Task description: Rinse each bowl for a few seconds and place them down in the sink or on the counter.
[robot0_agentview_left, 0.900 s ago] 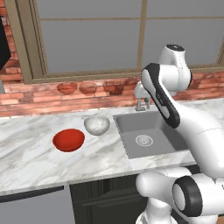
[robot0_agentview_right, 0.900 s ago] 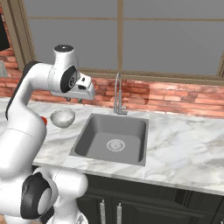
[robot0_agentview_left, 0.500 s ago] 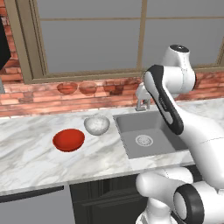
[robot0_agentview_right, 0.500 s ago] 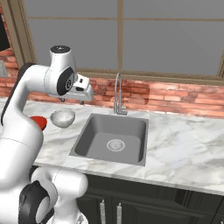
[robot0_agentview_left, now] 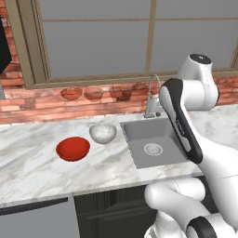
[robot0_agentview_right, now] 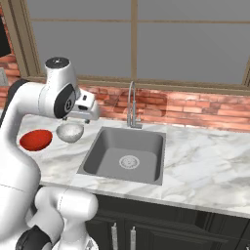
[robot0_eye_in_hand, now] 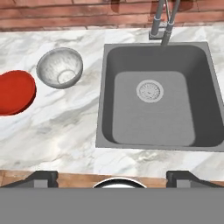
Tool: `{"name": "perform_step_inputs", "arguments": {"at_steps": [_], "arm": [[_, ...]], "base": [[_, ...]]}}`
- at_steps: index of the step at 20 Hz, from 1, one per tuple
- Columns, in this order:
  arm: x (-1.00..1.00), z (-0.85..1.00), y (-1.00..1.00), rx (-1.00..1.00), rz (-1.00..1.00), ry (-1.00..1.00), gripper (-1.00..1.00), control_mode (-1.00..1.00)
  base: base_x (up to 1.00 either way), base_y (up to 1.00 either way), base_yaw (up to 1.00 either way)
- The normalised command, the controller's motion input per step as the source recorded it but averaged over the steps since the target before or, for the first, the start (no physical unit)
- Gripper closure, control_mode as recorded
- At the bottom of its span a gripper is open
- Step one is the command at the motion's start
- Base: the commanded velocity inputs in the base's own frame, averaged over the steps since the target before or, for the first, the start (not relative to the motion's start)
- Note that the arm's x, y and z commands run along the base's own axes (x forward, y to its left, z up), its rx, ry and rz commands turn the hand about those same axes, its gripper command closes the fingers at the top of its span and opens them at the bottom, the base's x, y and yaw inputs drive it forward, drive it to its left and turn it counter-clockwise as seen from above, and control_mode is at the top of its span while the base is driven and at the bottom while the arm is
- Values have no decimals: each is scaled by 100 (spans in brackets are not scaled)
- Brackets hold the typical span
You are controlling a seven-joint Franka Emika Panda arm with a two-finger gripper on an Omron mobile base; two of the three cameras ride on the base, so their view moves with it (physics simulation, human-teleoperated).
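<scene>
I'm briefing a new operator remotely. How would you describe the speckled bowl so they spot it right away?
Start at the grey sink sunk into the white marble counter. Just off the sink's faucet-end corner, on the side away from the basin, two bowls sit side by side on the marble. Take the white speckled bowl, nearer the sink, deeper and smaller than the shallow glossy red bowl beyond it.

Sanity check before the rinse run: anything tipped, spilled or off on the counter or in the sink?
Nothing stands out. The red bowl and white bowl sit upright side by side on the counter, left of the sink. No water runs from the faucet. The gripper is open, holding nothing.
</scene>
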Motion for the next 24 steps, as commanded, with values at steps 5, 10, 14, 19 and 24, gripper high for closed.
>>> {"name": "perform_step_inputs", "arguments": {"at_steps": [5, 10, 14, 19, 24], "arm": [[-30, 2, -16, 0, 0, -2, -100, -100], [-24, 10, -34, 4, 0, -1, -100, -100], [-17, 6, -38, 3, 0, -1, -100, -100], [-10, 3, -41, 3, 0, -1, -100, -100], [0, 0, -40, 1, 3, -1, -100, -100]], "base": [[0, 0, 0], [0, 0, 0], [0, 0, 0], [0, 0, 0], [0, 0, 0]]}}
